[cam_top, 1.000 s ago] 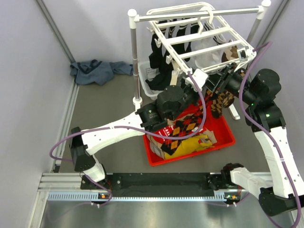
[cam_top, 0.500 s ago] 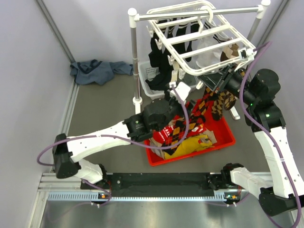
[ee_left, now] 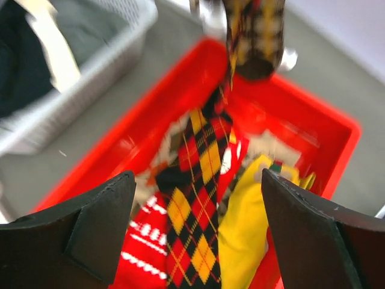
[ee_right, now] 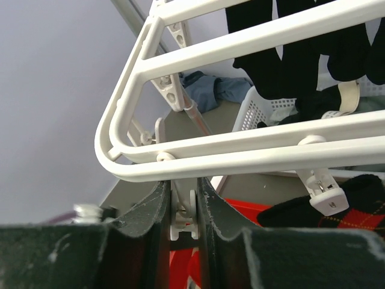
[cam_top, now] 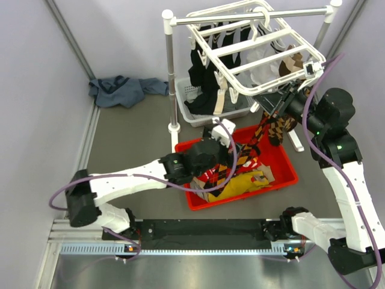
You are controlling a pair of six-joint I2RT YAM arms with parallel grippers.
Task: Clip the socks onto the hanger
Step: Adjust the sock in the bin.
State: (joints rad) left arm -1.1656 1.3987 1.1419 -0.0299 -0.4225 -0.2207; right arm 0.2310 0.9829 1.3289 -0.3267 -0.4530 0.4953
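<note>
top view: the white plastic rectangular hanger frame [cam_top: 258,51] hangs at the far right from a metal rod [cam_top: 301,13]. the right tool [cam_top: 281,109] sits at its near right corner. a black argyle sock with orange and red diamonds [cam_top: 263,129] droops from there into the red plastic tray [cam_top: 280,162] on the grey bench [cam_top: 132,138]. the left tool [cam_top: 224,129] hovers over the tray.

left wrist view: the left tool is spread wide and empty above the sock.

right wrist view: the right tool is pinched on a small white clip [ee_right: 180,226] under the frame's rim.
</note>
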